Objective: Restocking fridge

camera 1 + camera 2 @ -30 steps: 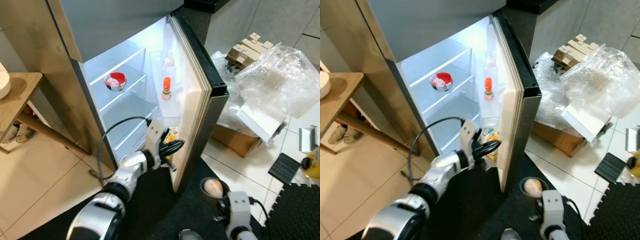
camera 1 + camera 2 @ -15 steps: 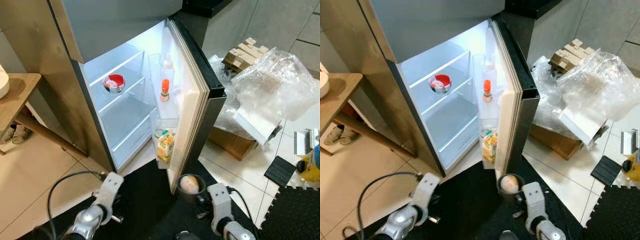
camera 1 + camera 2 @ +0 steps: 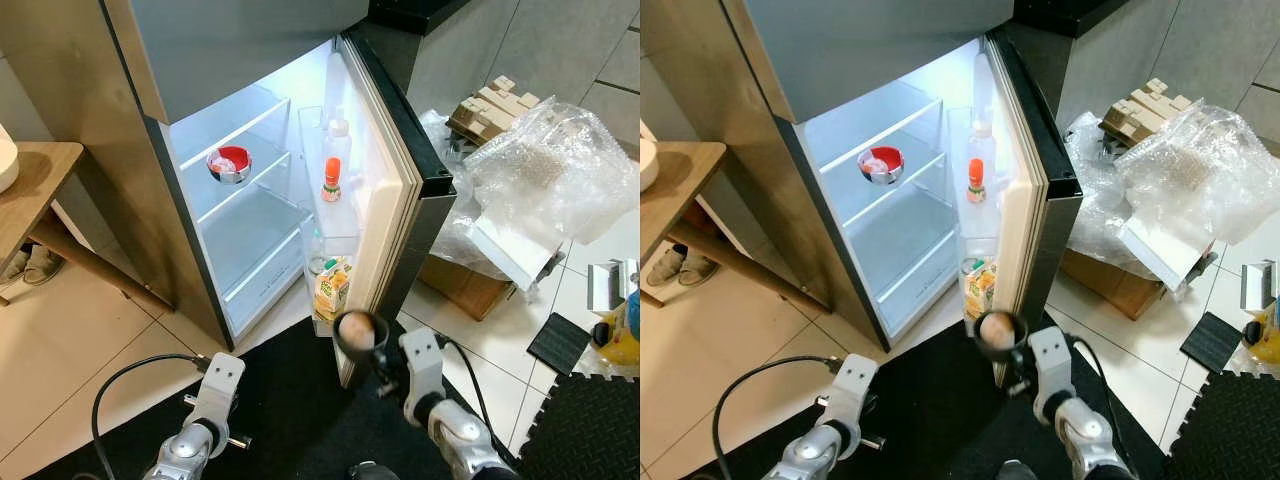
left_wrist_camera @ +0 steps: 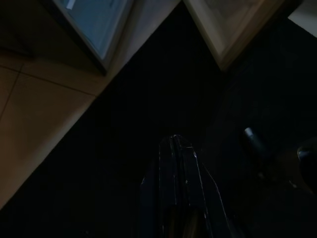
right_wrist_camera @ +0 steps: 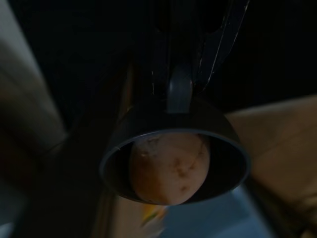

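The fridge [image 3: 255, 215] stands open, its door [image 3: 392, 190] swung to the right. A red bowl [image 3: 231, 163] sits on an inner shelf. The door racks hold a white bottle [image 3: 338, 138], an orange-capped bottle [image 3: 331, 180] and a juice carton [image 3: 331, 288]. My right gripper [image 5: 181, 91] is shut on the handle of a dark cup [image 3: 357, 333] with a pale round food item [image 5: 169, 167] inside, raised just above the door's lower corner. My left gripper [image 4: 176, 146] hangs low over the black mat, fingers pressed together, holding nothing.
A wooden table [image 3: 35, 185] and shoes [image 3: 22, 266] are at the left. Bubble wrap [image 3: 545, 165], a cardboard box [image 3: 468, 282] and stacked blocks [image 3: 495, 98] crowd the floor right of the door. A black mat [image 3: 300, 410] lies before the fridge.
My left arm left the lower door rack and dropped to the mat. My right gripper lifted the cup up and leftward to the door's lower corner.
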Robot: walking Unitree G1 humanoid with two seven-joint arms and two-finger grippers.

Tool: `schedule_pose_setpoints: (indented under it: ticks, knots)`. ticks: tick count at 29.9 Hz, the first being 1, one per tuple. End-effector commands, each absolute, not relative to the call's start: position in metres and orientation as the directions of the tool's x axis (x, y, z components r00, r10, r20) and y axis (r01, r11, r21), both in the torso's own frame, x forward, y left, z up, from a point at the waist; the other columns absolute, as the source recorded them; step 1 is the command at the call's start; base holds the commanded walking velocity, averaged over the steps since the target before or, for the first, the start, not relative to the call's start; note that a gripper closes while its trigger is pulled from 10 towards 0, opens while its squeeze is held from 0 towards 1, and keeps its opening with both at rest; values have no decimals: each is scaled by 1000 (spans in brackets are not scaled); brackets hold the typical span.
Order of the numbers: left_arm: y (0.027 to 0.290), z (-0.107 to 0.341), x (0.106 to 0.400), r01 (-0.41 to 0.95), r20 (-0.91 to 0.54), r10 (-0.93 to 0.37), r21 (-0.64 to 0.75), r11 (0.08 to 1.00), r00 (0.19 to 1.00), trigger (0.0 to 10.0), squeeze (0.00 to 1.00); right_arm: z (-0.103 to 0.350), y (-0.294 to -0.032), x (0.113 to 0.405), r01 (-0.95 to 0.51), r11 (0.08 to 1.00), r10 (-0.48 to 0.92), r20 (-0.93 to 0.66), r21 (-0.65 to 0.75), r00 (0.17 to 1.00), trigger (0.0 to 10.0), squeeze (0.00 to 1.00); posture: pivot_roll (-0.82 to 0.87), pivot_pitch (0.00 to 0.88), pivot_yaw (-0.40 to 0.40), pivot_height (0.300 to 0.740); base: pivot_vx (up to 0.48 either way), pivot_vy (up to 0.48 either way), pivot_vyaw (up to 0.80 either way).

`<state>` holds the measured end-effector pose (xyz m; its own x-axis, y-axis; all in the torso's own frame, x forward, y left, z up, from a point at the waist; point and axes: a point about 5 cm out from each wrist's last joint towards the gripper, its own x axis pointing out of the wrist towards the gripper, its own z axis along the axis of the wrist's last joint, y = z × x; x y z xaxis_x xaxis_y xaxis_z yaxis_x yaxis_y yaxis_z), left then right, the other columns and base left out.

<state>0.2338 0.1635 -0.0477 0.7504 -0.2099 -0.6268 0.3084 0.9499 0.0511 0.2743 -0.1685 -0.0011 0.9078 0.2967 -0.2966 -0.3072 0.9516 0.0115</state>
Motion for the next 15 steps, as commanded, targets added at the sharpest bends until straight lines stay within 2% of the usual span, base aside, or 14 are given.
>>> schedule_pose_setpoints:
  ticks: [1, 11, 13, 14, 15]
  knots:
    - [161, -46, 237, 286, -621, -205, 32, 958, 756, 10000, 0, 10, -183, 282, -185, 983, 185, -224, 23, 957, 10000, 0, -158, 160, -13, 736, 0, 0, 0]
    - [161, -41, 244, 292, -607, -203, 49, 955, 769, 10000, 0, 16, -206, 286, -68, 998, 66, -214, -2, 975, 10000, 0, -160, 149, -1, 736, 0, 0, 0]
    - [161, -41, 244, 299, -608, -208, 52, 953, 766, 10000, 0, 14, -221, 284, 24, 997, -39, -241, -67, 970, 10000, 0, -163, 144, 3, 736, 0, 0, 0]
    - [161, -41, 244, 299, -608, -208, 52, 953, 766, 10000, 0, 14, -221, 284, 24, 997, -39, -241, -67, 970, 10000, 0, -163, 144, 3, 736, 0, 0, 0]
    - [160, -41, 243, 303, -610, -209, 53, 952, 764, 10000, 0, 13, -233, 281, 89, 989, -116, -259, -114, 959, 10000, 0, -164, 142, 4, 736, 0, 0, 0]
